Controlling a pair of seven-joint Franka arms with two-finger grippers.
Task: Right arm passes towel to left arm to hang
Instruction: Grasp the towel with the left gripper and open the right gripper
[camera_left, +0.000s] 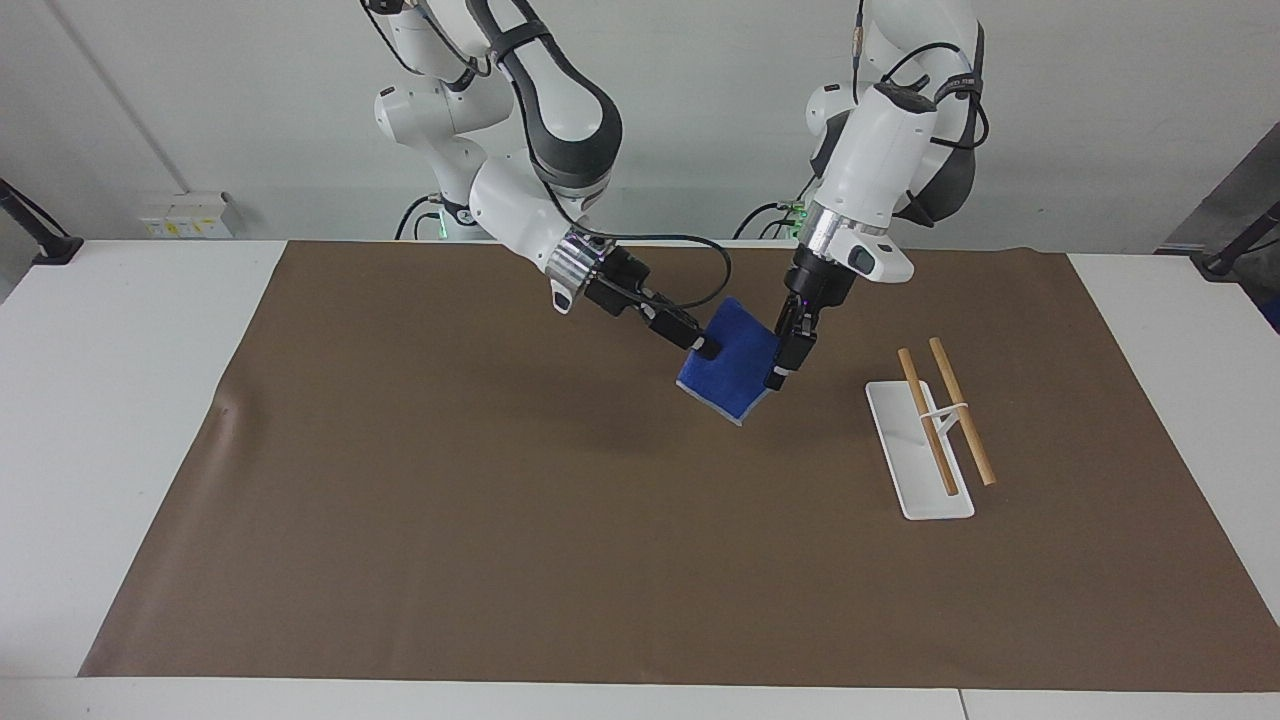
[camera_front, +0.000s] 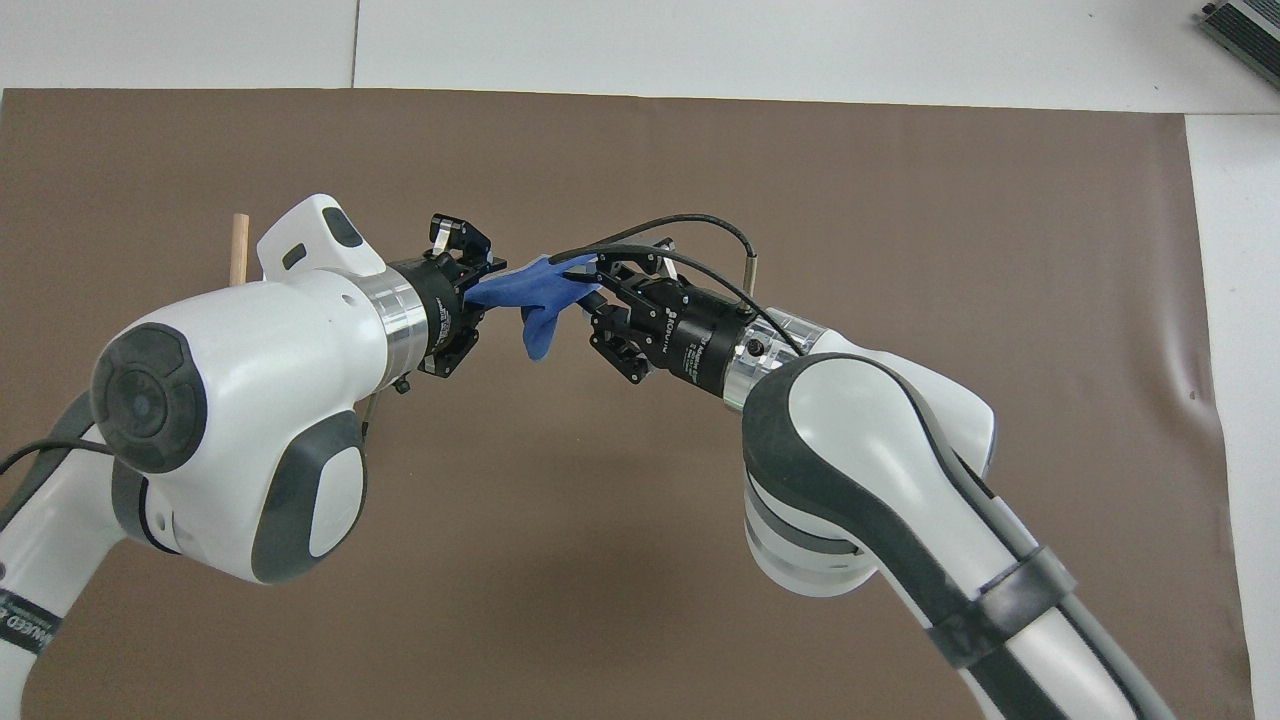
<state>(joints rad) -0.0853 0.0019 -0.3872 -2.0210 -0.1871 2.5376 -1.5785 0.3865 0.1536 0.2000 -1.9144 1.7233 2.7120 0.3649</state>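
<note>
Between both grippers (camera_left: 708, 350) (camera_left: 775, 379), towel (camera_left: 735, 372) pinched by the right one only

A mat (camera_left: 500, 520) covers the middle of the desk (camera_left: 110, 400). The towel (camera_left: 730, 370) hangs in the air over the mat, between the two grippers. The right gripper (camera_left: 706, 350) holds the towel's edge toward the right arm's end of the desk; the left gripper (camera_left: 776, 378) is at the towel's edge toward the left arm's end. A rack (camera_left: 920, 450) stands on the mat toward the left arm's end, apart from the towel, with two rods (camera_left: 960, 410) side by side above its base.
</note>
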